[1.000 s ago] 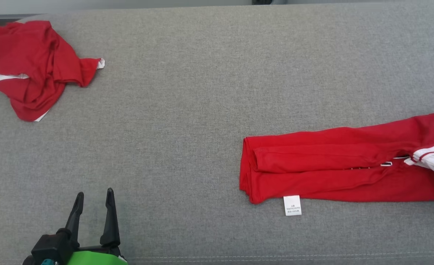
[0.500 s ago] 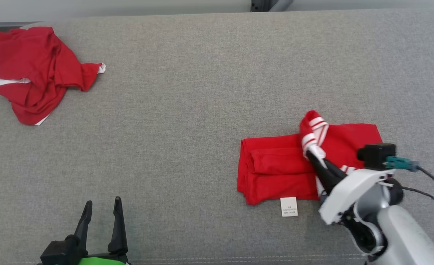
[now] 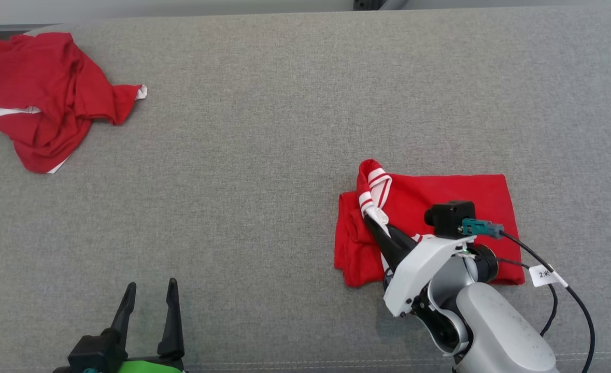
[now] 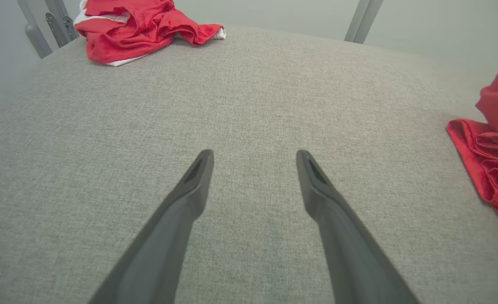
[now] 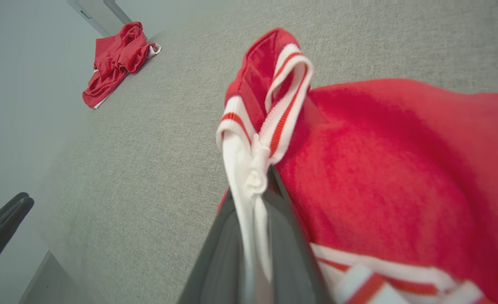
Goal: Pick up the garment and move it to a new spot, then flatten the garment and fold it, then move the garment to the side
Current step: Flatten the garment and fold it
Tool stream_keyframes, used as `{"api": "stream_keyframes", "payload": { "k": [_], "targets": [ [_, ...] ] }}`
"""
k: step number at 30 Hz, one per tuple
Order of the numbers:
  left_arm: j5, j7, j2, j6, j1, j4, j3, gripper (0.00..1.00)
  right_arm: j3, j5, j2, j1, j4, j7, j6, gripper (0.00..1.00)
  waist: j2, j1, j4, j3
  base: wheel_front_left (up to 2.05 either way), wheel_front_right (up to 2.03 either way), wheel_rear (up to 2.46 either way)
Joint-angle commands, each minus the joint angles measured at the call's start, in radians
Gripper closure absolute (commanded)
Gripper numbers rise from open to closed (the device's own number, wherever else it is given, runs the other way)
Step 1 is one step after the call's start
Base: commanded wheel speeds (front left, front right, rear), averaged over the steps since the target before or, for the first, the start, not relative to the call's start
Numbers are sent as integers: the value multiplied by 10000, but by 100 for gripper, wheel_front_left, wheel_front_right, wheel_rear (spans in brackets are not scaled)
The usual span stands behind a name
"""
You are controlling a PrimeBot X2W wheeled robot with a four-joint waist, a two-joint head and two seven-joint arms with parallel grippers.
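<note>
A red garment [image 3: 440, 207] with white-and-red striped trim lies partly folded on the grey surface at centre right. My right gripper [image 3: 372, 220] is shut on its white striped collar [image 5: 270, 126], holding that end lifted over the garment's left part. In the right wrist view the white fabric is pinched between the dark fingers [image 5: 287, 236]. My left gripper [image 3: 148, 292] stands open at the lower left, with nothing between its fingers [image 4: 194, 185], well to the left of the garment [image 4: 489, 160].
A second crumpled red and white garment [image 3: 41, 98] lies at the far left corner of the grey padded surface [image 3: 264, 129]. Metal frame legs [image 4: 358, 21] stand beyond the far edge. Cables [image 3: 554, 280] trail from my right wrist.
My right gripper has carried the collar end leftward over the garment, so the long shape is now doubled into a shorter one and the care label is covered. The left gripper stayed open.
</note>
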Motion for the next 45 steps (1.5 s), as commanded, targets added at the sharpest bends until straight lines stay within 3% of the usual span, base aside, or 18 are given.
{"api": "stream_keyframes", "payload": {
  "k": [1,2,3,10,17,25,26,27,29,32,33,38,45],
  "targets": [
    [54,-30,9,-51,5,10,22,0,39,-111,33,-136,7,-117,1,96,80,0,-17,-7,0,0,0],
    [74,-29,9,-54,21,14,30,0,69,-112,45,-149,-10,-234,1,58,80,0,-39,-7,0,0,0],
    [93,-30,9,-58,43,16,35,0,84,-83,49,-120,-49,-337,1,0,80,0,-64,-18,0,0,0],
    [153,-30,9,4,279,3,209,0,-121,-304,-385,603,-1270,-800,0,0,80,0,-397,-317,0,0,0],
    [79,-30,9,55,475,-145,329,0,-1832,-1175,-1040,1865,-3182,-1153,0,0,80,0,-833,-573,0,0,0],
    [-16,-29,10,41,268,-188,93,0,-3136,-2542,-1227,2339,-2689,-2251,0,0,80,0,-811,-504,0,0,0],
    [-10,-30,10,36,240,-189,79,0,-3093,-2672,-1177,2278,-2491,-2443,0,1,80,0,-768,-465,0,0,0],
    [-13,-30,10,29,221,-177,90,0,-3042,-2781,-1095,2205,-2259,-2636,0,9,80,0,-725,-433,0,0,0],
    [-17,-30,10,14,168,-161,83,0,-2754,-3174,-1129,2040,-1777,-2955,0,47,80,0,-616,-359,0,0,0],
    [-17,-30,10,0,111,-126,50,0,-2127,-3625,-1088,1920,-950,-3239,-2,95,80,0,-419,-281,0,0,0],
    [-45,-30,10,-3,84,-106,67,0,-1870,-3660,-1058,1909,-669,-3278,-5,100,80,0,-342,-264,0,0,0],
    [-84,-30,8,-20,122,-80,123,0,-575,-3848,-1074,1830,206,-3488,-6,100,80,0,-30,-230,0,0,0],
    [-155,-30,8,14,155,-66,92,0,413,-3394,-748,1403,1114,-3540,-6,100,80,0,171,-192,0,0,0]
  ]
}}
